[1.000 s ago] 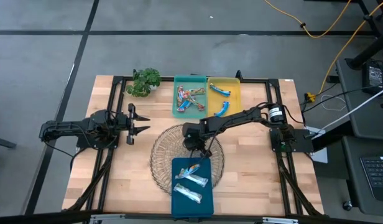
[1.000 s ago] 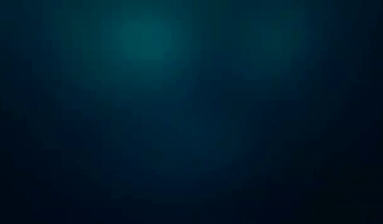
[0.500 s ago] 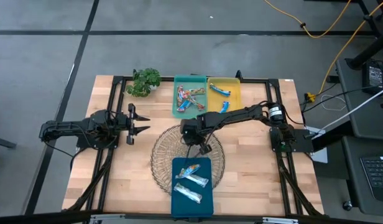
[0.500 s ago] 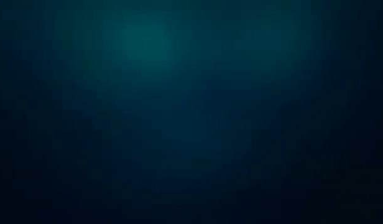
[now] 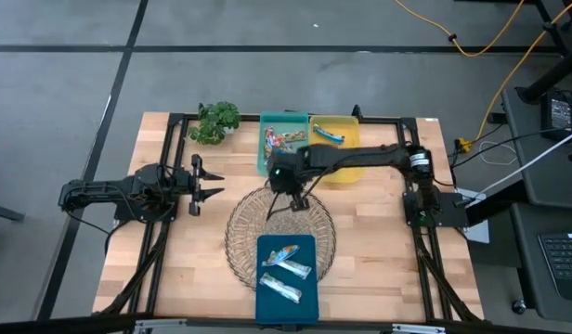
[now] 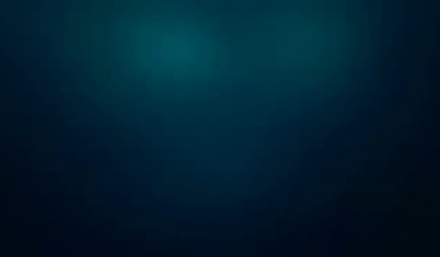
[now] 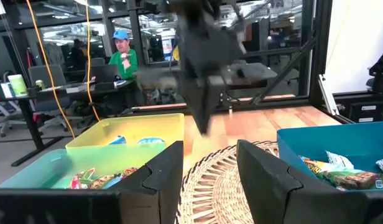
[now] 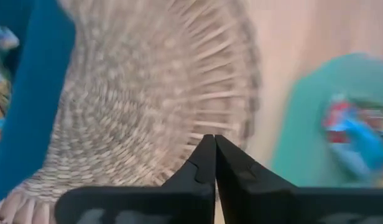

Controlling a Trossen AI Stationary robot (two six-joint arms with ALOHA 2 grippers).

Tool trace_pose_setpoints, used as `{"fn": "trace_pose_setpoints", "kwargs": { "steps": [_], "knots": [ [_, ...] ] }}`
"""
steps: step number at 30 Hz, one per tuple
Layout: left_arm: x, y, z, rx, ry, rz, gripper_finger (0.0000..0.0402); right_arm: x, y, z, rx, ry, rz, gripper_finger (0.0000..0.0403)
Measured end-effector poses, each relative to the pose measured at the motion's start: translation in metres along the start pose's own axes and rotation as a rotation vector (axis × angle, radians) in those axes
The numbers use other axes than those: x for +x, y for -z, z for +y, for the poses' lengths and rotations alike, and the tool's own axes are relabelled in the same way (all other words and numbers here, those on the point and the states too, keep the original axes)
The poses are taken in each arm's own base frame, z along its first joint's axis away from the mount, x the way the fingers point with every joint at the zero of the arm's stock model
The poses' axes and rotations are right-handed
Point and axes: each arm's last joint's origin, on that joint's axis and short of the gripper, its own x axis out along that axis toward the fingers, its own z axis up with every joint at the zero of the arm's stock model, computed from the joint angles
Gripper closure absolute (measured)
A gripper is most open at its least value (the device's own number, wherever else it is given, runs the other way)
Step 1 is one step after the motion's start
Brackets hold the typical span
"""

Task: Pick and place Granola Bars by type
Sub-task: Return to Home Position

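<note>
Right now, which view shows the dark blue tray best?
The high view: the dark blue tray lies whole, three bars inside. Left wrist catches one part; right wrist a blurred edge; the low view is dark.

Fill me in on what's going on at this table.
The Granola Bars lie in three trays: a green tray, a yellow tray and, at the front, a dark blue tray. The wicker basket between them looks empty. The right gripper hovers over the basket's far edge, fingers shut on nothing. The left gripper waits at the table's left side, fingers open.
</note>
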Motion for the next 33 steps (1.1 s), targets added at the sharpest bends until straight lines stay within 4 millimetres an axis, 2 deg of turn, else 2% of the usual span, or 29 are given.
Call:
{"fn": "trace_pose_setpoints", "kwargs": {
  "steps": [9,15,19,23,27,33],
  "knots": [
    [0.0,0.0,0.0,0.0,0.0,0.0,0.0258,-0.095,0.012,-0.03,0.037,0.137,-0.224,0.0394],
    [0.0,0.0,0.0,0.0,0.0,0.0,0.0258,-0.132,0.031,-0.055,0.005,0.234,-0.267,0.0394],
    [0.0,0.0,0.0,0.0,0.0,0.0,0.0258,-0.147,0.046,-0.072,0.012,0.278,-0.283,0.0383],
    [0.0,0.0,0.0,0.0,0.0,0.0,0.0258,-0.16,0.056,-0.09,0.022,0.214,-0.39,0.0391],
    [0.0,0.0,0.0,0.0,0.0,0.0,0.0258,-0.165,0.063,-0.104,0.022,0.196,-0.452,0.0398],
    [0.0,0.0,0.0,0.0,0.0,0.0,0.0258,-0.168,0.064,-0.111,-0.003,0.235,-0.489,0.0388]
  ]
}}
